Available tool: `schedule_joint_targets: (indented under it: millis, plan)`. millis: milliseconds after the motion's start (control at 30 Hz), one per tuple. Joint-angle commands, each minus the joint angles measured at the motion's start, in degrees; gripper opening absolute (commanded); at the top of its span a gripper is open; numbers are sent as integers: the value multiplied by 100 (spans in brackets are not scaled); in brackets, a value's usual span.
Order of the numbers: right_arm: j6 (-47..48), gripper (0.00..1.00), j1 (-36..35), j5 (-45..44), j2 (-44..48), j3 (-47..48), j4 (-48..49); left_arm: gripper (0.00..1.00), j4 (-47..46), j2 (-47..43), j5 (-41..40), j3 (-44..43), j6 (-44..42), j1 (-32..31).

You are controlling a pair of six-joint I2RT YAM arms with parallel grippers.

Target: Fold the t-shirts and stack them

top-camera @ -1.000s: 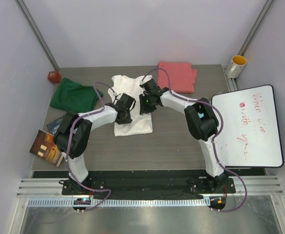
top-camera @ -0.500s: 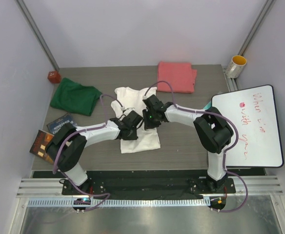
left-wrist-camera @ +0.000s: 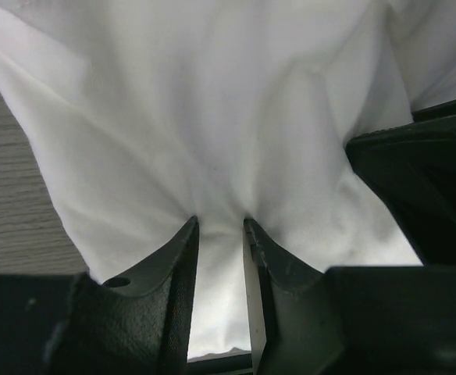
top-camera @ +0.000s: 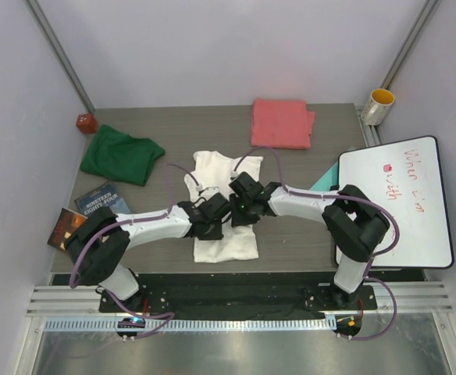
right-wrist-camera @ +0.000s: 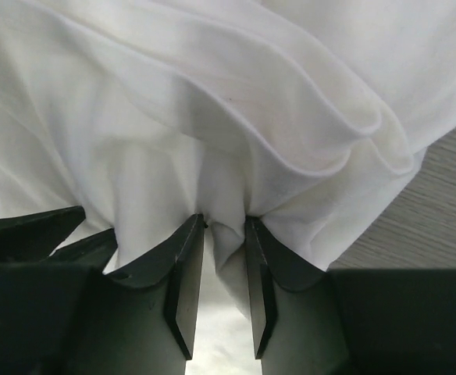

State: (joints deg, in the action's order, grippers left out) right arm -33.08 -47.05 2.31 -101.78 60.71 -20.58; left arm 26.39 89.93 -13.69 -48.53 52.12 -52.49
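The white t-shirt lies partly folded at the table's middle, its near part close to the front edge. Both grippers sit side by side on top of it. My left gripper is part open, pressed on the white cloth, with creases running into its tips. My right gripper is likewise part open, with a fold of the white cloth between its tips. The dark green t-shirt lies bunched at the back left. The coral-pink t-shirt rests folded at the back right.
Two books lie at the left edge. A whiteboard with red writing covers the right side, a teal sheet poking out beneath it. A yellow cup stands at the back right, a small red object at the back left.
Both grippers have moved together toward the near edge, dragging the white t-shirt with them. The shirt now lies closer to the front.
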Motion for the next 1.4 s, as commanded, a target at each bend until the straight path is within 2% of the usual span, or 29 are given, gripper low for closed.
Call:
schedule_joint_targets:
  millis: [0,100,133,200,400,533,600,700,900,967,1033,1367]
  plan:
    - [-129,35,-103,-511,315,-235,-667,32,1298,-9,-70,398,167,-60]
    - [-85,38,-94,-819,640,-86,-842,34,1561,-370,-317,257,150,-60]
    - [-41,39,-94,-993,685,-33,-895,41,1632,-597,-449,213,150,-60]
    - [12,39,-85,-1153,755,186,-1141,44,1816,-783,-572,82,114,-60]
    - [109,41,-85,-1557,1071,398,-1449,46,2054,-1591,-880,-25,149,-60]
    - [109,46,-77,-1549,1948,311,-1440,62,2089,-2303,-1021,107,220,-51]
    - [91,48,-68,-1314,2205,135,-1440,65,1984,-2620,-1074,379,211,-33]
    - [-66,59,-68,-900,2557,-426,-1100,69,1817,-2919,-1013,827,325,11]
    - [-900,61,-68,110,3067,-2192,306,69,1167,-3376,-775,1697,755,98]
    - [-1094,61,-68,182,3164,-2728,843,70,991,-3429,-793,1970,923,107]
    - [-1279,61,-68,296,3260,-2993,1212,70,833,-3482,-784,2163,984,116]
    - [-1517,62,-68,551,3427,-3715,1872,70,534,-3737,-705,2691,1090,116]
